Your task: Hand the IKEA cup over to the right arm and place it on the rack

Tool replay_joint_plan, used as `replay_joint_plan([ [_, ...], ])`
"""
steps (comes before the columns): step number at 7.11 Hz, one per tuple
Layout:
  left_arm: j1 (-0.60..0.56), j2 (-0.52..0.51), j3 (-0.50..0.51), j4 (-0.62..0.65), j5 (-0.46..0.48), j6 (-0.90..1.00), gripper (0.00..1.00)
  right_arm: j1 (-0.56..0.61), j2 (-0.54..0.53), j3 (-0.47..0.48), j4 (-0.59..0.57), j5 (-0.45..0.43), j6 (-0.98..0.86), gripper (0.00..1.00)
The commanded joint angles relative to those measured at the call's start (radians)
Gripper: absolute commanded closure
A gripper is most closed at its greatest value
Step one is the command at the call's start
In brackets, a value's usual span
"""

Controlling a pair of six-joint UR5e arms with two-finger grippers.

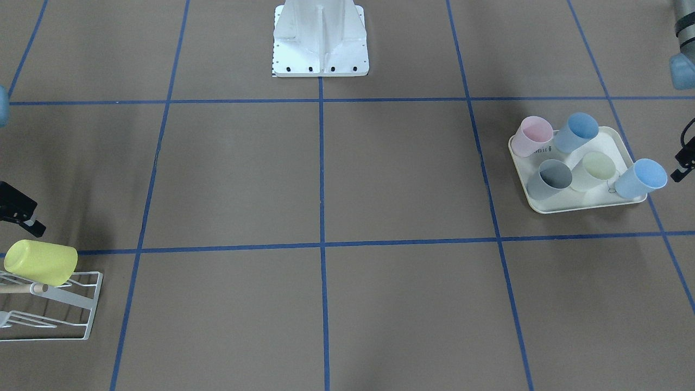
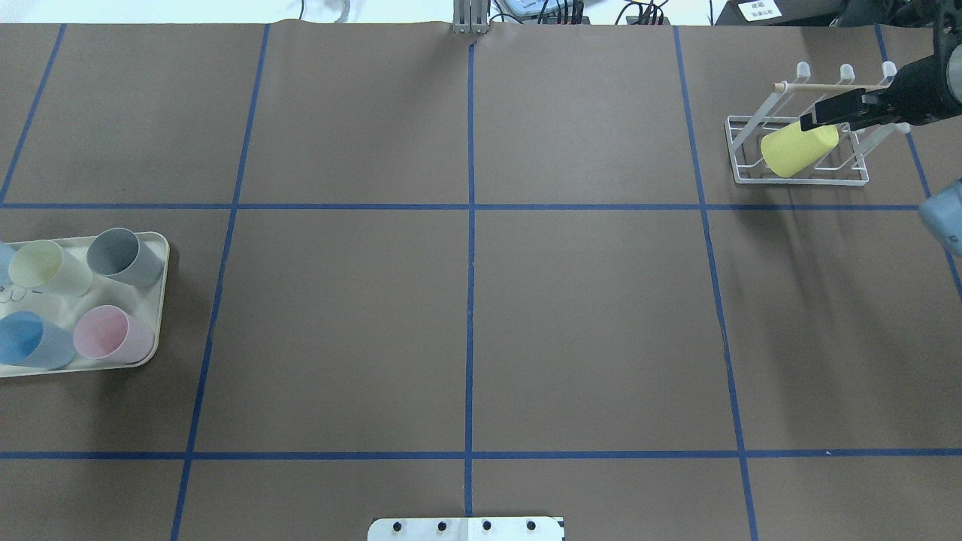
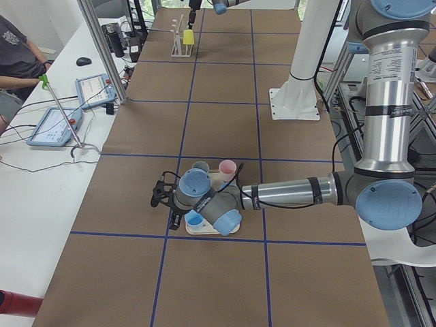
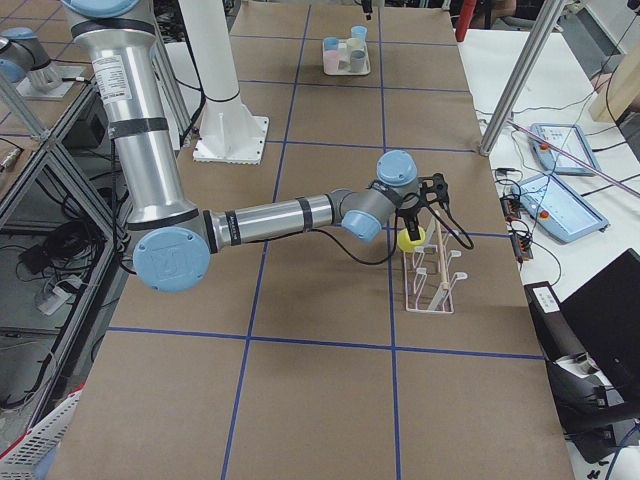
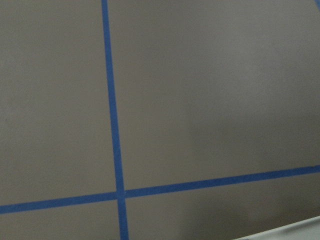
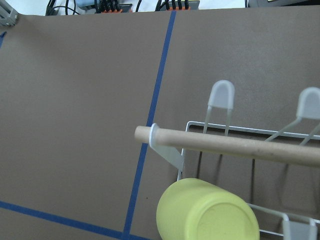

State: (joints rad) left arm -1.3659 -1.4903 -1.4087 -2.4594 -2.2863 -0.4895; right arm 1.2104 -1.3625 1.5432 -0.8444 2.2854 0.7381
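Observation:
The yellow IKEA cup (image 2: 797, 148) lies tilted on the white wire rack (image 2: 789, 179), its base toward the right wrist camera (image 6: 207, 215), under the wooden dowel (image 6: 240, 147). My right gripper (image 2: 810, 114) hovers just above and behind the cup, open, with nothing between its fingers. In the front-facing view the cup (image 1: 40, 262) rests free on the rack (image 1: 87, 309), below the right gripper (image 1: 33, 218). My left gripper (image 1: 678, 165) hangs beside the cream tray (image 1: 575, 205), open, though I cannot tell whether its fingers are moving.
The tray (image 2: 154, 330) holds pink (image 2: 105, 333), grey (image 2: 120, 254), pale green (image 2: 41, 264) and blue (image 2: 26, 340) cups. The robot's white base (image 1: 320, 54) stands mid-table. A person sits at a side desk (image 3: 13, 54).

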Motion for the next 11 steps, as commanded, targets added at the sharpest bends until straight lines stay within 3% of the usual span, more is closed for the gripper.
replay_joint_plan([
  [1,0.039,0.028,0.008,0.002,0.001,0.003,0.18,0.0,-0.003,0.006,0.001,0.003,0.003,0.01],
  [2,0.085,0.03,0.017,0.002,0.023,0.003,0.2,0.0,-0.003,0.006,0.001,0.011,0.003,0.01],
  [3,0.108,0.028,0.037,0.002,0.034,0.002,0.33,0.0,-0.003,0.006,0.001,0.014,0.003,0.01],
  [5,0.11,0.028,0.044,0.0,0.031,0.002,1.0,0.0,-0.004,0.037,-0.002,0.044,0.004,0.01],
  [8,0.094,0.022,0.01,0.0,-0.069,-0.004,1.0,-0.003,-0.085,0.176,0.011,0.072,0.159,0.01],
  [11,0.036,0.031,-0.114,0.0,-0.124,-0.124,1.0,-0.069,-0.099,0.206,0.089,0.086,0.323,0.01],
])
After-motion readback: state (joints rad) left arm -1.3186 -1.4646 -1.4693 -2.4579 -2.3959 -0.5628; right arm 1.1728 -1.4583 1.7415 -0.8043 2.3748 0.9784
